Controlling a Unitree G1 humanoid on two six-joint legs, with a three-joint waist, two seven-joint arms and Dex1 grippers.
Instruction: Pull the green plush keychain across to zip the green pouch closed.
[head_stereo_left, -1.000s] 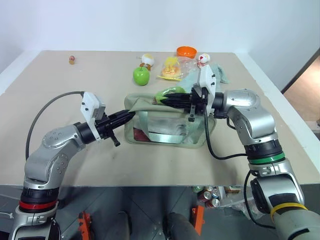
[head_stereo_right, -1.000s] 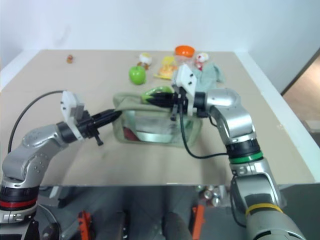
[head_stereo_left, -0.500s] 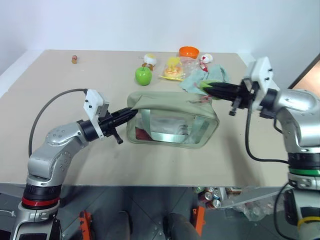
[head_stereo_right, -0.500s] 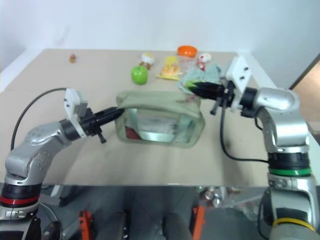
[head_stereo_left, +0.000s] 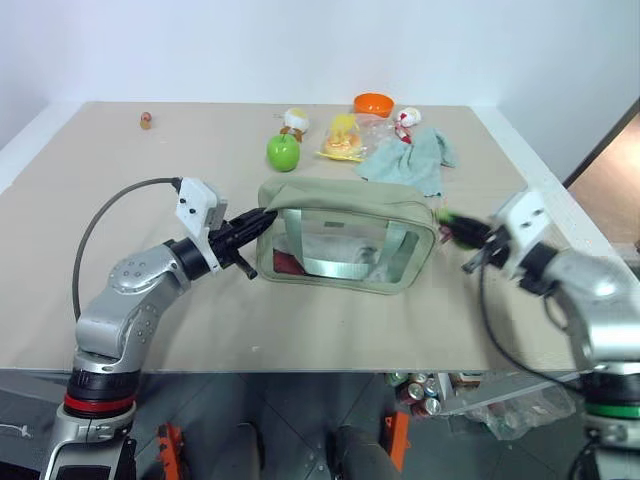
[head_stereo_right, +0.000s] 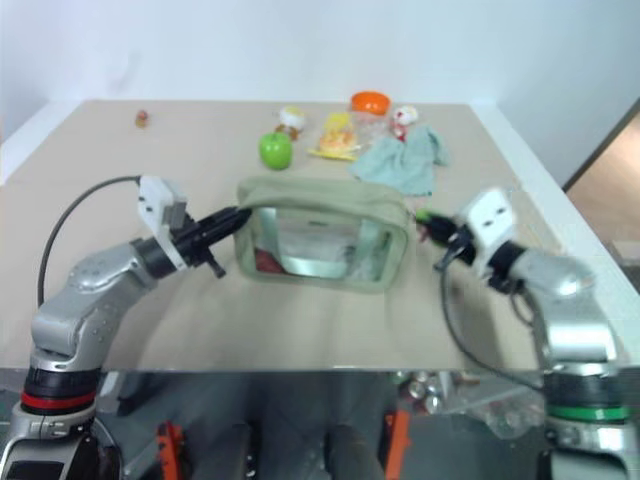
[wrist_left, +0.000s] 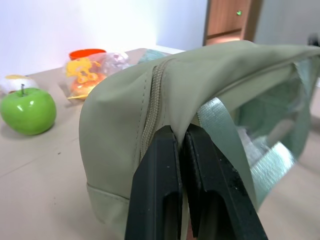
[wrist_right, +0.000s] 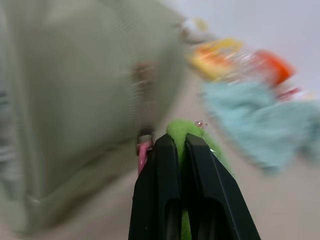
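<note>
The right claw (head_stereo_left: 452, 218) has its two black fingers pressed together on the green plush keychain (wrist_right: 192, 137), which sits just off the pouch's end that faces the desk's right edge. A pink link joins the plush to the zipper pull at that end. The green pouch (head_stereo_left: 345, 245) lies near the middle of the desk, and its top looks flat and drawn together from end to end; in the left wrist view the zipper teeth meet along the ridge. So the zip seems run all the way across, or nearly so. What is probably left is to check the last bit at the right end and let go.

The left claw (head_stereo_left: 262, 218) is clamped on the fabric of the pouch's opposite end, bracing it. That arm reaches in low from the desk's near-left side, the claw about level. The right forearm stretches in from the desk's right edge, pointing level toward the pouch.
</note>
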